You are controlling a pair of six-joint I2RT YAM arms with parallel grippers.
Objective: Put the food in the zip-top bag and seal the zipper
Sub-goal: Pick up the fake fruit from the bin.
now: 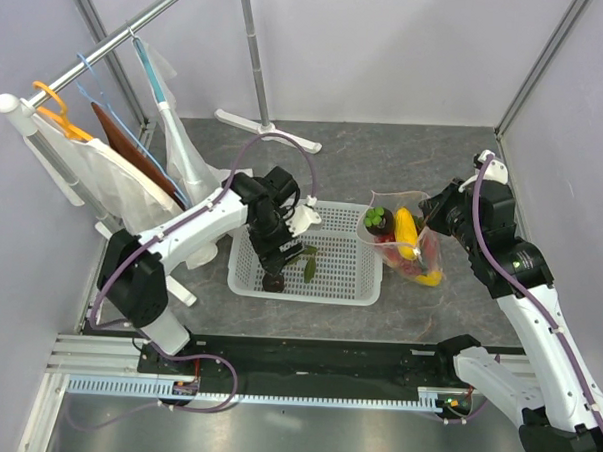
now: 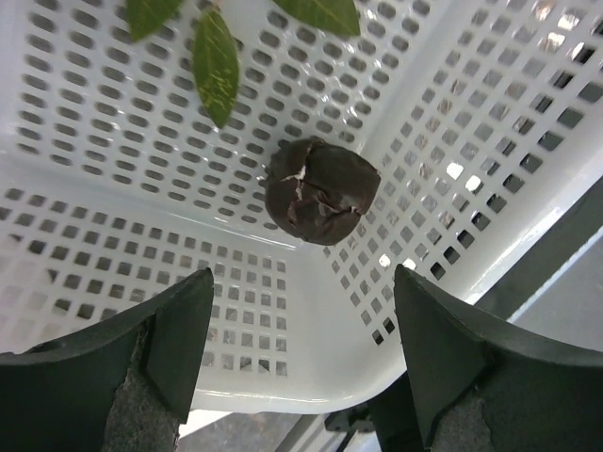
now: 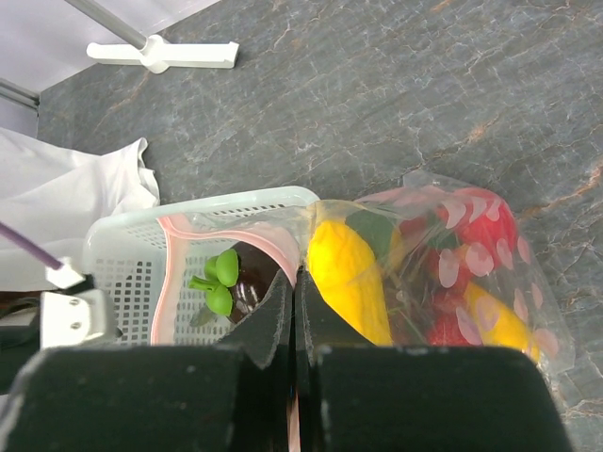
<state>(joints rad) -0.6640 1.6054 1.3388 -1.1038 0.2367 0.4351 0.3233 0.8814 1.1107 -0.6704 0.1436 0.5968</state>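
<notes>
Left gripper (image 2: 301, 363) fingers spread wide, holding nothing, hovering over dark brown round mangosteen (image 2: 322, 191), not touching it. The mangosteen lies at the near-left corner of white plastic mesh basket (image 2: 113, 235). Loose green leaves (image 2: 217, 66) on basket floor further in. Right gripper (image 3: 294, 315) fingers pressed together, pinching mouth edge of clear floppy zip-top bag with pale pink dots (image 3: 523, 311) by its pink zipper strip (image 3: 162, 282). Bag sits on grey stone-look table (image 1: 455, 153), just beside basket's right edge. Inside it are a yellow mango (image 3: 349, 273), red fruits (image 3: 476, 231) and a green-capped dark fruit (image 3: 240, 282).
</notes>
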